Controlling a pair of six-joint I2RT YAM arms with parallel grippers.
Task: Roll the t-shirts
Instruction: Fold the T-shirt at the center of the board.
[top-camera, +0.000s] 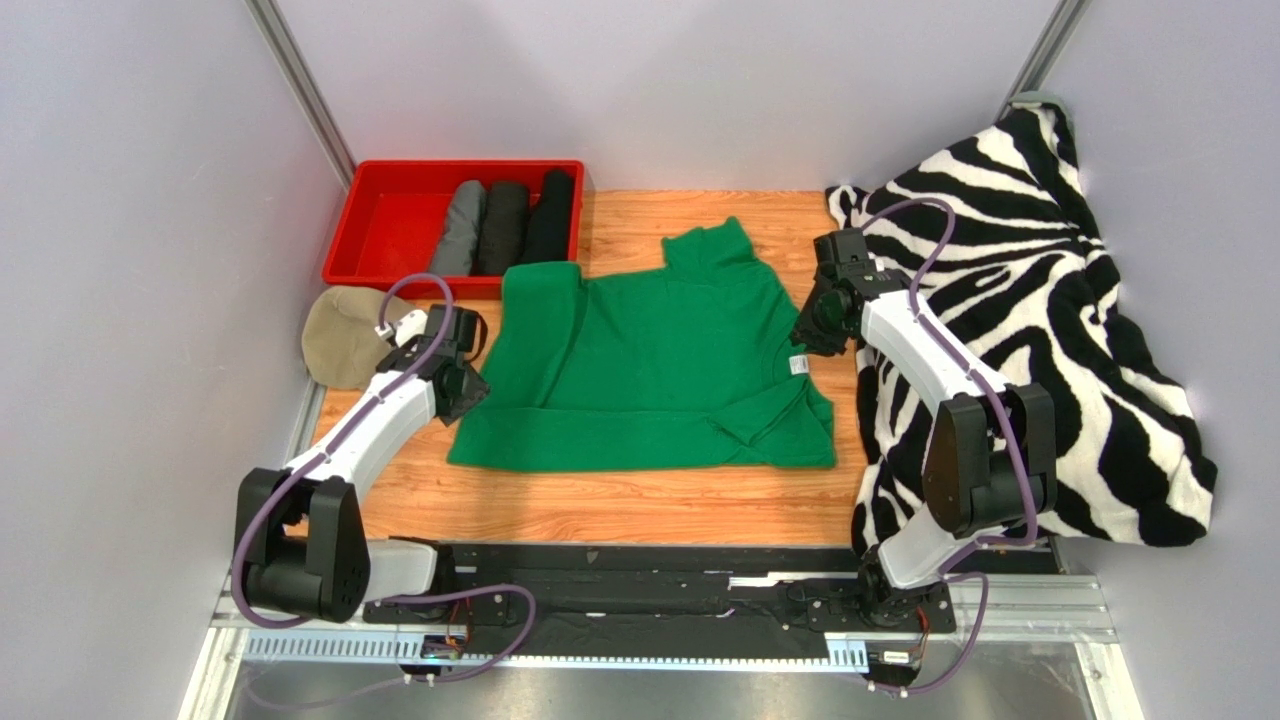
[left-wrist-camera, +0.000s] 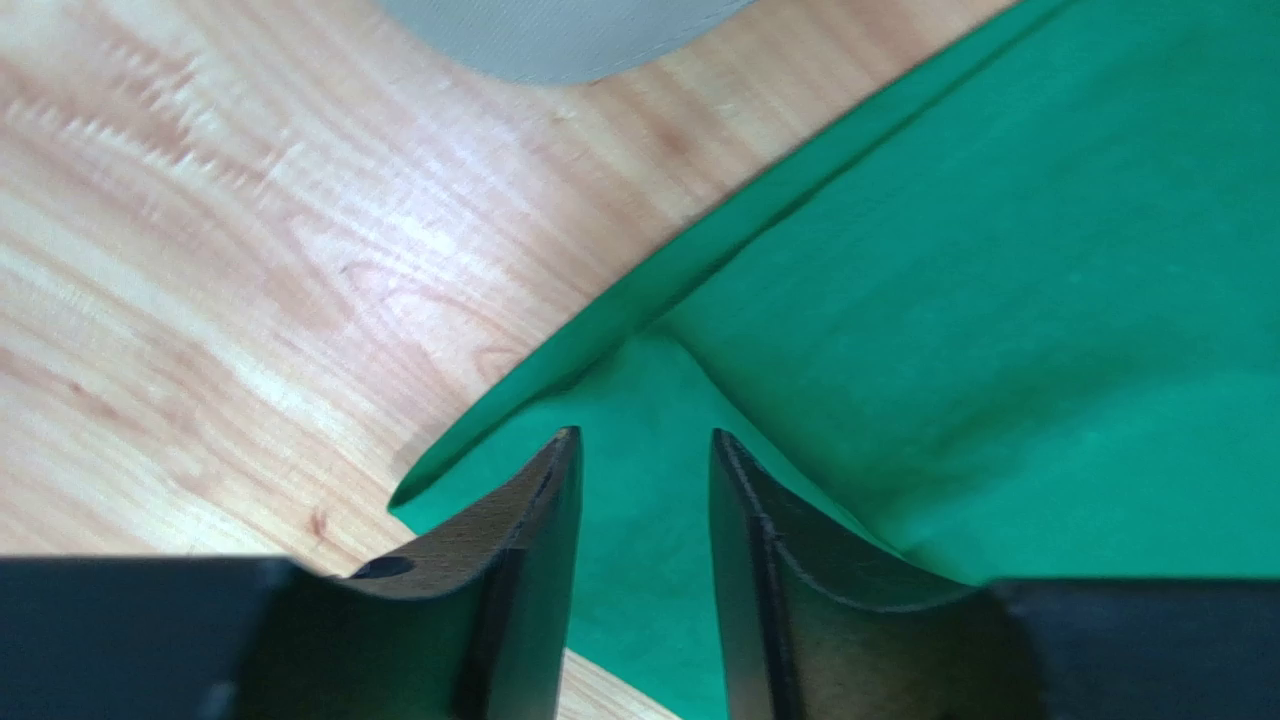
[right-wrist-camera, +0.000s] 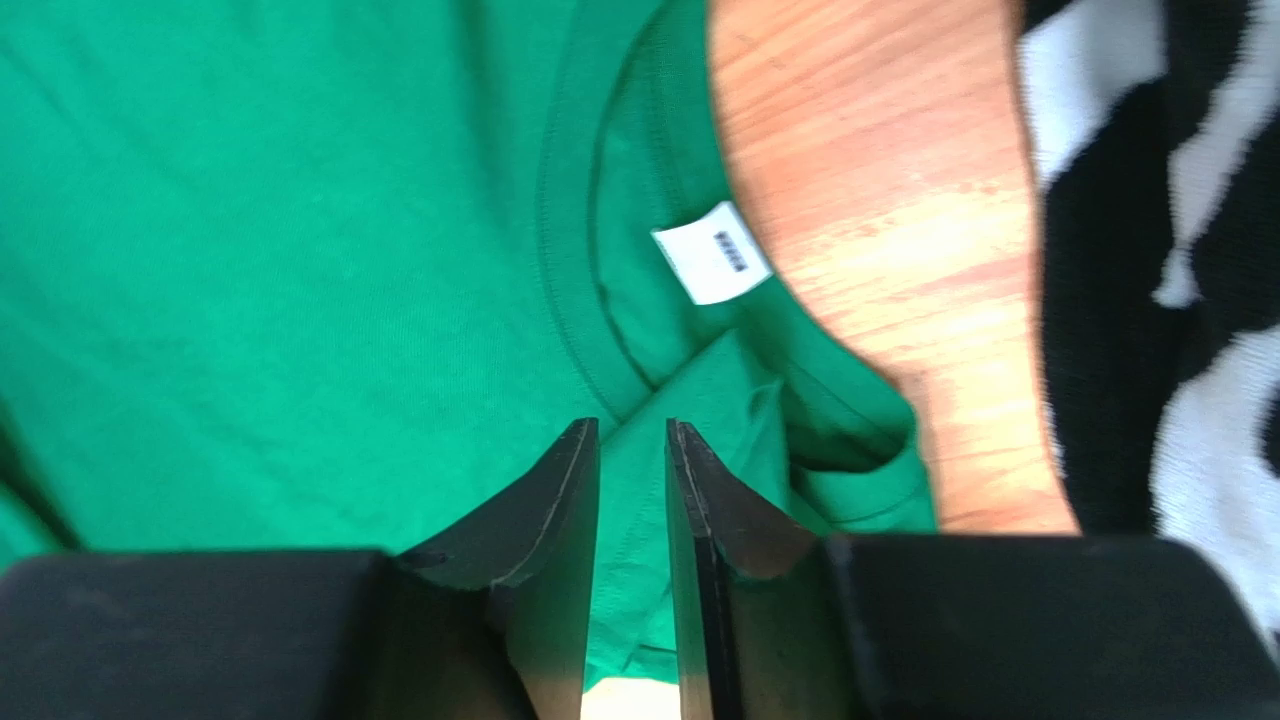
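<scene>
The bright green t-shirt (top-camera: 661, 360) lies spread on the wooden table, neck to the right, with its small white label (top-camera: 800, 365) showing. My left gripper (top-camera: 469, 383) is low over the shirt's left edge. In the left wrist view its jaws (left-wrist-camera: 643, 438) stand apart over a folded green corner (left-wrist-camera: 631, 390), holding nothing. My right gripper (top-camera: 812, 333) is at the collar. In the right wrist view its jaws (right-wrist-camera: 631, 428) stand a narrow gap apart above the cloth, just below the label (right-wrist-camera: 712, 252). Grey (top-camera: 460, 228), dark grey (top-camera: 504, 225) and black (top-camera: 550, 215) rolled shirts lie in the red bin.
The red bin (top-camera: 394, 225) stands at the back left. A beige cap (top-camera: 343, 333) lies just left of my left gripper and shows in the left wrist view (left-wrist-camera: 556, 30). The zebra-striped blanket (top-camera: 1037, 300) covers the right side, beside the collar (right-wrist-camera: 1172, 225).
</scene>
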